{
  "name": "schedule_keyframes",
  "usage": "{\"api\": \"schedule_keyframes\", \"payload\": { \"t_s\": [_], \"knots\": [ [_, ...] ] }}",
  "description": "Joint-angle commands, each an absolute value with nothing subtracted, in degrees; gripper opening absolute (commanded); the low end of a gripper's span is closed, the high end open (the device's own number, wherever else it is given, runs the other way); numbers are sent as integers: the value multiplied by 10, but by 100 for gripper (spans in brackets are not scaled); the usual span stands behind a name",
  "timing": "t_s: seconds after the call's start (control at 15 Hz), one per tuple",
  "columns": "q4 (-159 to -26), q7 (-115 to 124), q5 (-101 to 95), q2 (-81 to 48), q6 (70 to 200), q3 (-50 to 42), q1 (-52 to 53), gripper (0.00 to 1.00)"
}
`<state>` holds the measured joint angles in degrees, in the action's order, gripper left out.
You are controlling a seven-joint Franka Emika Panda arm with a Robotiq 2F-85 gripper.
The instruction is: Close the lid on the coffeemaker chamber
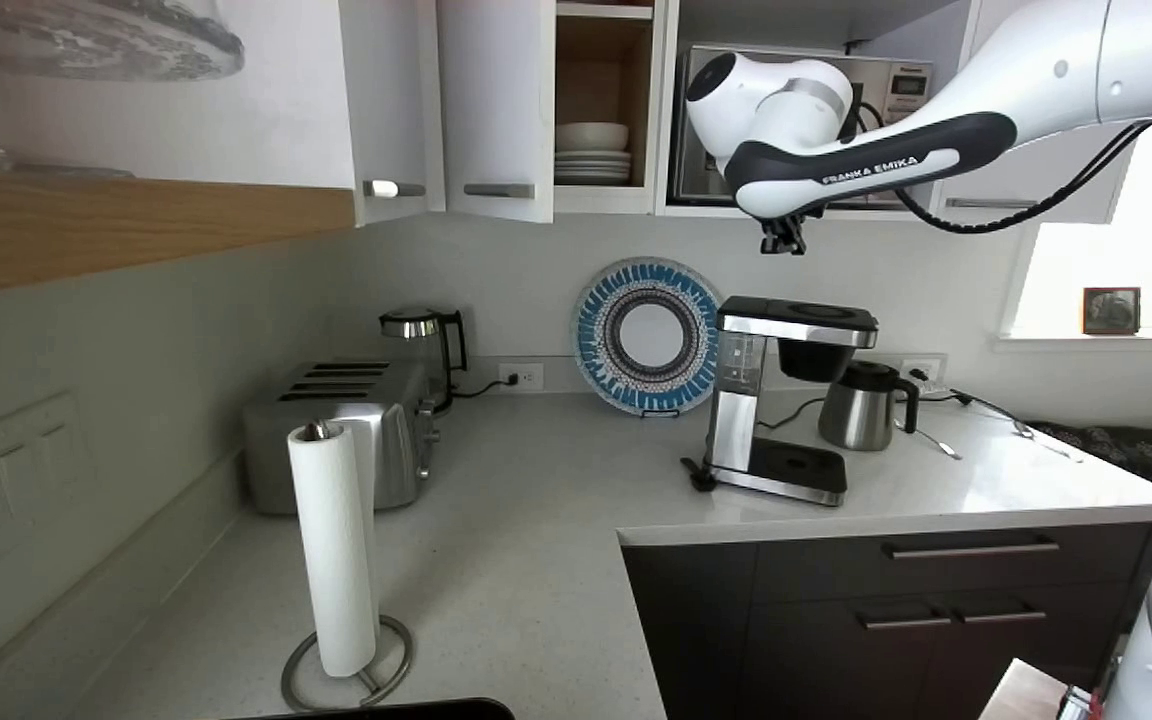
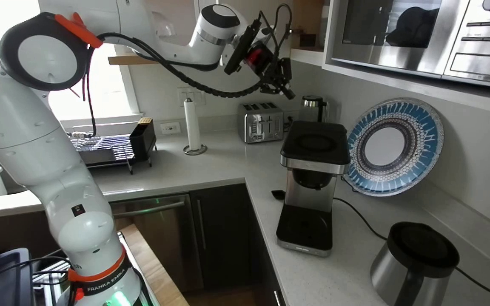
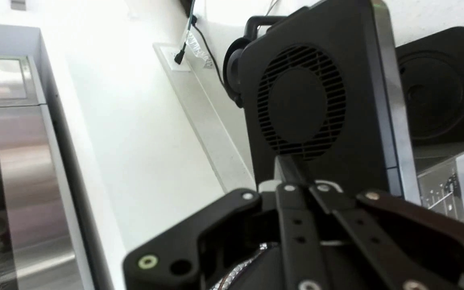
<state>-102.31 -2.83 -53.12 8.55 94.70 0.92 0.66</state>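
Observation:
The lid is the flat black top of the coffeemaker; it lies level in both exterior views (image 1: 801, 311) (image 2: 315, 140). In the wrist view the lid (image 3: 357, 121) shows a round slotted vent. The coffeemaker chamber (image 1: 814, 360) is the black upper section beneath it, also in an exterior view (image 2: 311, 178); its inside is hidden. My gripper (image 1: 783, 245) is above the lid with a gap between them; it also shows in an exterior view (image 2: 287, 91). In the wrist view the gripper's fingertips (image 3: 292, 163) are together with nothing between them.
A steel carafe (image 1: 861, 410) stands beside the coffeemaker. A blue patterned plate (image 1: 596, 330) leans on the wall behind. A microwave (image 2: 398, 38) sits in the cabinet above. A toaster (image 1: 396, 450), a kettle (image 1: 416, 345) and a paper towel roll (image 1: 331, 550) stand on the counter.

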Motion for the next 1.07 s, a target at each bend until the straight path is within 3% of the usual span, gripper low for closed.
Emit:
{"api": "schedule_keyframes", "payload": {
  "t_s": [0.0, 0.13, 0.67, 1.0],
  "knots": [
    [-1047, -15, -469, 107, 915, 6, 7, 29],
    [-1043, -14, -419, 113, 903, 2, 6, 36],
    [-1054, 50, -256, 184, 908, 2, 0, 96],
    [-1059, 145, -280, 240, 857, 31, -12, 100]
  ]
}}
